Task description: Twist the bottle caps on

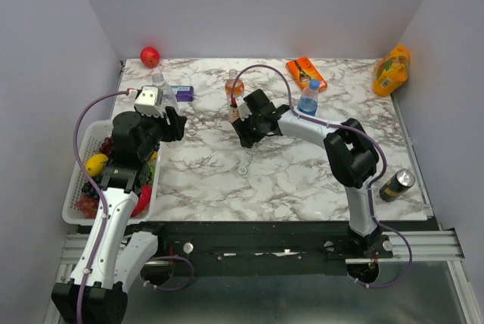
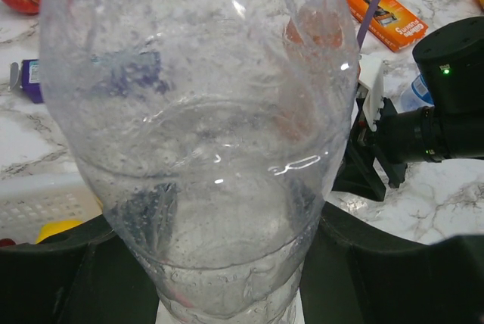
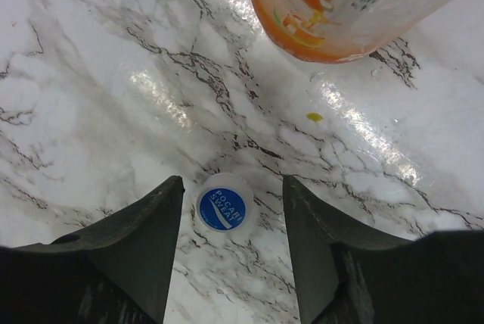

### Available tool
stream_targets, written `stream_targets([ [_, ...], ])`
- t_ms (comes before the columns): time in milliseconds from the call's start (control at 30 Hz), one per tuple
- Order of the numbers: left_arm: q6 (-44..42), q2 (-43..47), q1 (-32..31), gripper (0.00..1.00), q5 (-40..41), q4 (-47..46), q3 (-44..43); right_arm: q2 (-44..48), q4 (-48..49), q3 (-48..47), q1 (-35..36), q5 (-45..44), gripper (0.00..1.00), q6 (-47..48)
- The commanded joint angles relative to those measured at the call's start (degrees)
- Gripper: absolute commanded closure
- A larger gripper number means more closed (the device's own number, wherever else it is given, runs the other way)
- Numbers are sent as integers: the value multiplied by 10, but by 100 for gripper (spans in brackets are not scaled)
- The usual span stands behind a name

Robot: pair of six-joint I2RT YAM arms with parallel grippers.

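Over the marble desk (image 1: 302,180), my left gripper (image 2: 227,278) is clenched around the clear bottle (image 2: 204,150). My right gripper (image 3: 232,188) is released near the orange bottle (image 3: 340,6), whose label I cannot read. Its fingers straddle, without touching, a whitish cap (image 3: 224,203) that lies on the desk with "POCARI SWEAT" on its blue disc.

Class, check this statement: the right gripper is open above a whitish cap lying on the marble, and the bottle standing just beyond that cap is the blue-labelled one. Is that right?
One detail is wrong. The bottle just beyond the cap is the orange bottle, not the blue-labelled one, as the right wrist view shows. The rest holds: the right gripper is open above the cap on the marble table.
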State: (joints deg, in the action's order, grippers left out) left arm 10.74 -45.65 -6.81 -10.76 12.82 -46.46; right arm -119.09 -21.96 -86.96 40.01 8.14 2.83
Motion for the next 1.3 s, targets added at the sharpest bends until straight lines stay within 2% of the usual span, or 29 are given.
stream_targets([
  [0, 7, 7, 6, 100, -23, -1, 8, 0, 4, -3, 4, -10, 39, -12],
  [233, 12, -1, 8, 100, -31, -17, 13, 13, 3, 29, 6, 3, 46, -4],
  [733, 15, -3, 13, 100, -43, -23, 23, 15, -5, 30, 5, 8, 59, 17],
  [867, 7, -6, 13, 100, -71, -43, 42, 33, -11, 35, 6, 6, 62, 44],
  [967, -12, -15, 13, 100, -135, -70, 55, 64, -29, 33, 6, 16, 65, 87],
  [1067, -57, -34, 7, 100, -202, -92, 67, 123, -68, 26, -9, 52, 66, 132],
  [1167, -104, -57, -10, 100, -261, -98, 80, 210, -97, 24, -40, 151, 68, 166],
  [1233, -171, -73, -23, 100, -305, -102, 87, 249, -127, 21, -51, 234, 68, 199],
  [1267, -190, -78, -30, 100, -315, -101, 93, 271, -142, 13, -57, 257, 68, 245],
])
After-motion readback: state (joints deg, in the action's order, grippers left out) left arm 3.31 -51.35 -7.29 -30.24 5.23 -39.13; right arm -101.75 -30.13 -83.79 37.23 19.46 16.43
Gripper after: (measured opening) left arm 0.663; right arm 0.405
